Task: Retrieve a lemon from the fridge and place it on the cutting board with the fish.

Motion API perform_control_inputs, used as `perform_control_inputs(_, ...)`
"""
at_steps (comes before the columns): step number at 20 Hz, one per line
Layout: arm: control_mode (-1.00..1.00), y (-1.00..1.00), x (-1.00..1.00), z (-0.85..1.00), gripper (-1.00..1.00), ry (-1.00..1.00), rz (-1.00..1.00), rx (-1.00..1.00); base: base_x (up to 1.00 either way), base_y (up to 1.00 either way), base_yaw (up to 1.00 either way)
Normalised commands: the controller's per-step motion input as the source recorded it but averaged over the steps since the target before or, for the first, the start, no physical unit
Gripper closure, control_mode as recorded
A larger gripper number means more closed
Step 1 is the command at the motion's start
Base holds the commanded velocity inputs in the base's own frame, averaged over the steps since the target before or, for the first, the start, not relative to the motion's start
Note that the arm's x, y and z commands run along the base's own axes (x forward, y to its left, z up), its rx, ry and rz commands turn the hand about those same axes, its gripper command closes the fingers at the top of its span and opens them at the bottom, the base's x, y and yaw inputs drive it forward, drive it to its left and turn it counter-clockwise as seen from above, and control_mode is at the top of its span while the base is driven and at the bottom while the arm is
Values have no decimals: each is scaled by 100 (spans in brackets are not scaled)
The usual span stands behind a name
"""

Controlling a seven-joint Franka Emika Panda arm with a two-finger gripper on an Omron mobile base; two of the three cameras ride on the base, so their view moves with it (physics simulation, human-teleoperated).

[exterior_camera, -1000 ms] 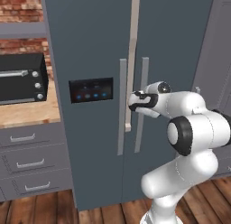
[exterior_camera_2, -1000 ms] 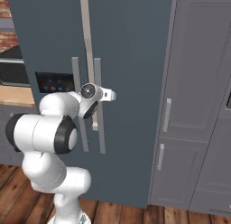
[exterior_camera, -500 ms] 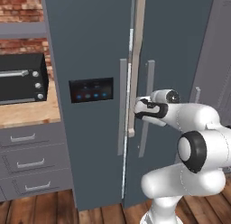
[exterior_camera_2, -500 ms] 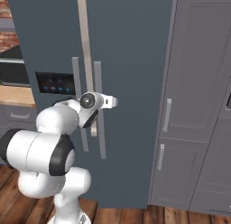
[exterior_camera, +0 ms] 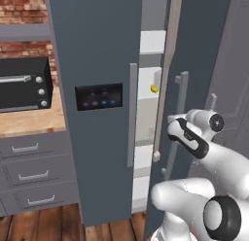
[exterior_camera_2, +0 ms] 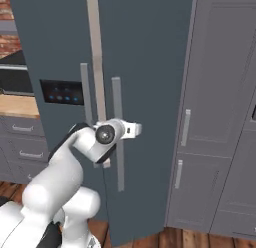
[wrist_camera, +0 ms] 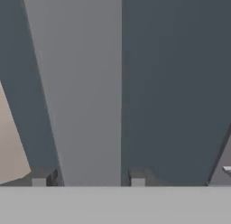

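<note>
Fridge door is standing ajar, pincer is at its handle, lemon is waiting inside.

The pincer [wrist_camera: 88, 180] is straddling the pale handle [wrist_camera: 83, 92] of the right door [exterior_camera: 194, 89]; the handle is running between the two fingertips [wrist_camera: 39, 179], but whether they are really pressing it or sitting a little loose I cannot tell. The lemon [exterior_camera: 154, 89] is lying on a shelf [exterior_camera: 148, 96] of the fridge [exterior_camera: 92, 50], in the gap between the doors, above the pincer and to its left, further back. The handle's long axis is vertical. I judge the gap is too narrow for the arm. Most of the fridge inside is hidden by the doors, and the lemon is showing only as a small yellow spot.
</note>
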Motion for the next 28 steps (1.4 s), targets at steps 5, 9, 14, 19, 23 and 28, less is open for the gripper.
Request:
perform_control_inputs(5,-100,-100,-58,0,100,0,1,0,0,0,0)
perform_control_inputs(9,-100,-100,-47,0,100,2,4,0,0,0,0)
perform_control_inputs(14,-100,-100,-51,-8,100,6,8,3,0,0,0)
perform_control_inputs(19,-100,-76,-13,-13,100,5,13,20,0,0,0)
perform_control_inputs(23,-100,-8,0,-1,-100,3,2,3,0,0,0)
perform_control_inputs(28,-100,0,-2,0,-100,2,1,0,0,0,0)
